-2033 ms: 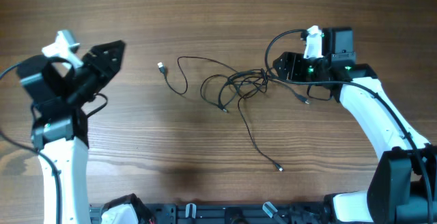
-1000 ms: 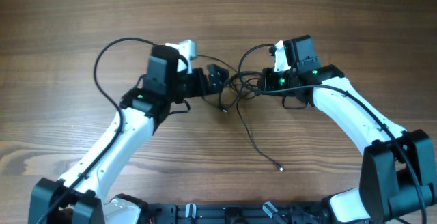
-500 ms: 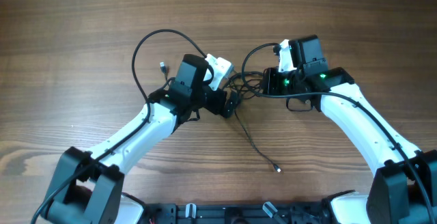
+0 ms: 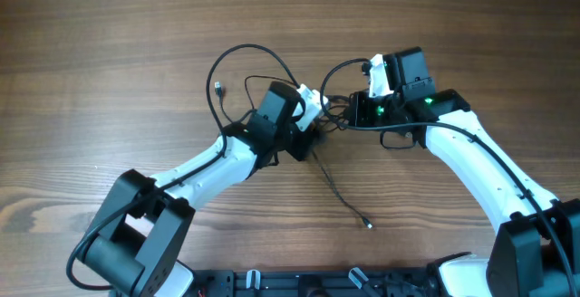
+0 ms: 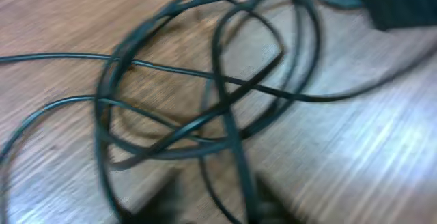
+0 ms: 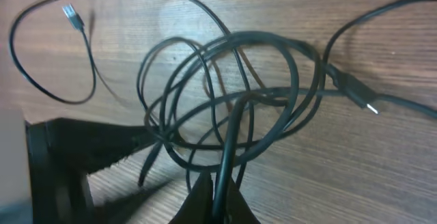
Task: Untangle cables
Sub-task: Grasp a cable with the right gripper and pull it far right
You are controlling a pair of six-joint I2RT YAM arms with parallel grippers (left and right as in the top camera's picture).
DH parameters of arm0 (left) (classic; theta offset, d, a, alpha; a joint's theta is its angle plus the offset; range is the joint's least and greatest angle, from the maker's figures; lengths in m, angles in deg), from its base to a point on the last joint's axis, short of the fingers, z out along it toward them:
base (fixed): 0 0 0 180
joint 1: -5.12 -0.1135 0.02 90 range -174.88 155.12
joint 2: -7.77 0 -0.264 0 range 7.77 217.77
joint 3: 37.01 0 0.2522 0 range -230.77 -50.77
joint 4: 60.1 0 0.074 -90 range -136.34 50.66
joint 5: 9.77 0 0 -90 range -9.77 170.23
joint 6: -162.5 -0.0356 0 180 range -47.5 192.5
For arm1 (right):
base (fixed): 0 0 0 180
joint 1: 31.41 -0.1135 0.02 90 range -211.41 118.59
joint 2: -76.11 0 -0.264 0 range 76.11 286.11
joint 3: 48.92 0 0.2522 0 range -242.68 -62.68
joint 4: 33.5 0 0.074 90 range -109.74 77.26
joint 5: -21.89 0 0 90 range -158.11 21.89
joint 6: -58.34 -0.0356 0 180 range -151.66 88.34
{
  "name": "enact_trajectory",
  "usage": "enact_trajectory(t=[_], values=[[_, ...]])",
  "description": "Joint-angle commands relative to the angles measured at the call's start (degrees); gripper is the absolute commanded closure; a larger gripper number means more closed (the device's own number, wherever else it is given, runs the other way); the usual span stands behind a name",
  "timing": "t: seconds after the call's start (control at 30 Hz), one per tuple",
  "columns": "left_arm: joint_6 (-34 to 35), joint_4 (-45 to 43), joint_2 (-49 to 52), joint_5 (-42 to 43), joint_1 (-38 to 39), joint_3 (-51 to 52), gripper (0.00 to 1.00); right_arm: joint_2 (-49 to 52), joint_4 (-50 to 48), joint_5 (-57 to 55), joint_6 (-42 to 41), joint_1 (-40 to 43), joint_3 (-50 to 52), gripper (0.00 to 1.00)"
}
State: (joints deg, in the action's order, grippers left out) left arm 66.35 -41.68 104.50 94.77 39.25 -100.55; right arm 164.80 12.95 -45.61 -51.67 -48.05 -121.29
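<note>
At mid-table [image 4: 109, 62], the right gripper [image 6: 217, 200] stays pinched shut on one strand of the cables [image 6: 225, 98], unchanged from half a second ago. The left gripper [image 4: 309, 139] has pushed further in since then and now sits at the knot's left edge, near the right one. Its view is blurred, so I cannot tell whether its partly open jaws grip anything.

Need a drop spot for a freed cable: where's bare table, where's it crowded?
Free: far strip of table and the left side beyond the loose plug; near side flanking the trailing cable. Crowded: cables between left end effector and right end effector.
</note>
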Motion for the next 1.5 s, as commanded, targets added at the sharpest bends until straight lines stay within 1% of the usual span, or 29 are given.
enact_trajectory(t=[0.0,0.07,0.13,0.27,0.4,0.63,0.73,0.83,0.97,1.1,1.13,1.2,1.27,1.33,1.37,1.47], values=[[3.08,2.95,1.01,-12.76,-1.42,-0.04,0.96,-2.1,4.57,0.85,6.12,1.4,-2.99,0.96],[5.42,5.92,1.01,-19.12,-2.78,-0.04,0.96,-3.5,8.48,-1.2,6.99,3.3,-5.44,0.96],[6.69,9.09,0.98,-21.84,-4.57,-0.04,0.96,-5.35,12.35,-5.07,7.13,5.86,-8.24,0.96],[6.71,14.16,0.98,-21.88,-8.33,-0.04,0.96,-10.1,17.11,-12.02,7.98,11.82,-12.55,0.96],[7.5,16.81,0.96,-21.9,-11.93,-0.04,0.96,-14.82,18.12,-15.26,7.63,18.14,-13.81,0.96],[14.47,19.5,0.87,-21.94,-20.09,-0.04,0.96,-19.69,20.65,-20.87,-0.74,28.94,-13.81,0.96],[17.22,20.79,0.87,-21.94,-24.92,-0.04,0.96,-19.69,21.18,-21.05,-1.79,32.5,-13.81,0.96],[19.58,22.18,0.87,-22.12,-30.36,-0.04,0.96,-19.69,21.33,-24.3,-5.07,35.76,-13.81,0.96],[24.3,23.43,0.87,-22.1,-41.35,-0.04,0.96,-19.69,21.4,-24.2,-7.17,40.26,-13.81,0.96],[26.91,23.47,0.87,-21.22,-51.1,-0.04,0.96,-19.69,21.4,-24.2,-7.13,41.57,-13.81,0.96],[28.02,23.52,0.87,-20.55,-53.18,-0.04,0.96,-19.69,21.38,-24.22,-7.17,41.68,-13.81,0.96],[29.73,23.43,0.87,-16.24,-57.0,-0.04,0.96,-19.69,21.4,-23.91,-8.72,41.68,-13.79,0.96],[29.75,22.97,0.87,-9.27,-59.8,-0.04,0.96,-19.67,21.35,-21.07,-8.74,41.62,-13.66,0.96],[28.87,22.1,0.87,-1.01,-61.46,-0.04,0.96,-19.47,21.14,-15.26,-8.2,41.57,-13.16,0.96],[28.39,21.66,0.87,1.81,-61.59,-0.04,0.96,-19.39,20.94,-13.6,-7.26,41.57,-13.0,0.96],[24.46,19.37,0.87,14.36,-60.61,-0.04,0.96,-19.02,20.04,-4.85,0.79,41.57,-13.0,0.96]])
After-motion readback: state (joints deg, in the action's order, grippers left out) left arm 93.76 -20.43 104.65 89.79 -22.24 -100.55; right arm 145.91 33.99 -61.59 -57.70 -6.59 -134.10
